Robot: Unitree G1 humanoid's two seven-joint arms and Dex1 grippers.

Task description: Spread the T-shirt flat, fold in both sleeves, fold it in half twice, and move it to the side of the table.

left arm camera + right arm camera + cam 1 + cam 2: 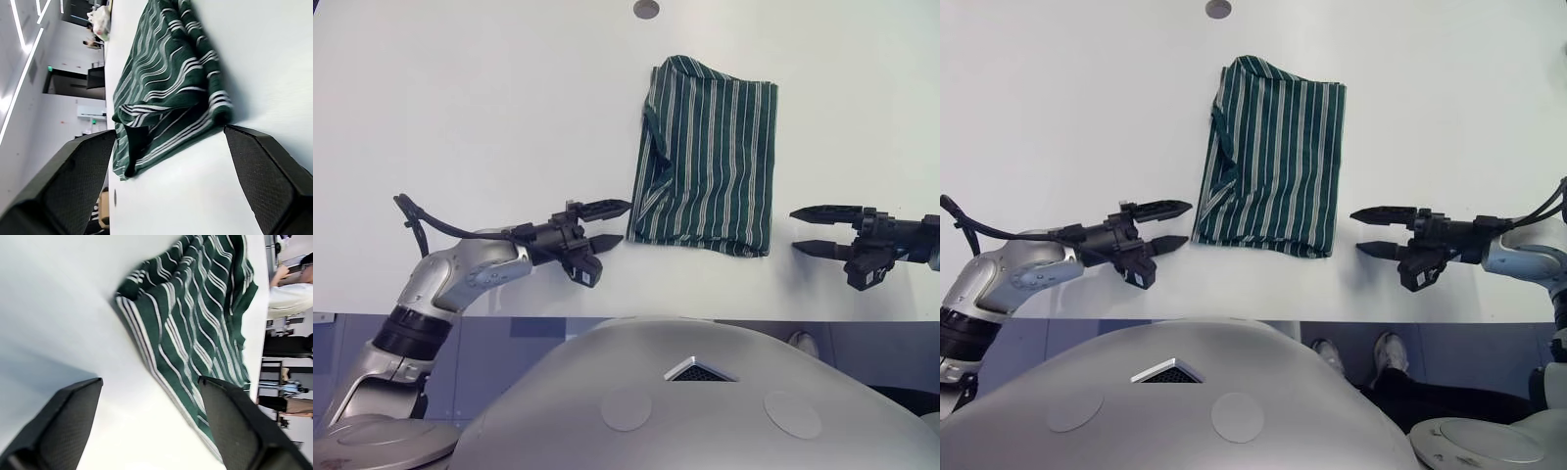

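Both grippers sit low and level, pointing straight at each other with a wide gap between them. The left gripper point(623, 221) has its two fingers spread apart, tips aimed toward the robot's right, and the silver left arm point(460, 274) is bent at the elbow behind it. The right gripper point(795, 230) mirrors that with parted fingers aimed left, and the right arm point(1518, 257) comes in from the side.
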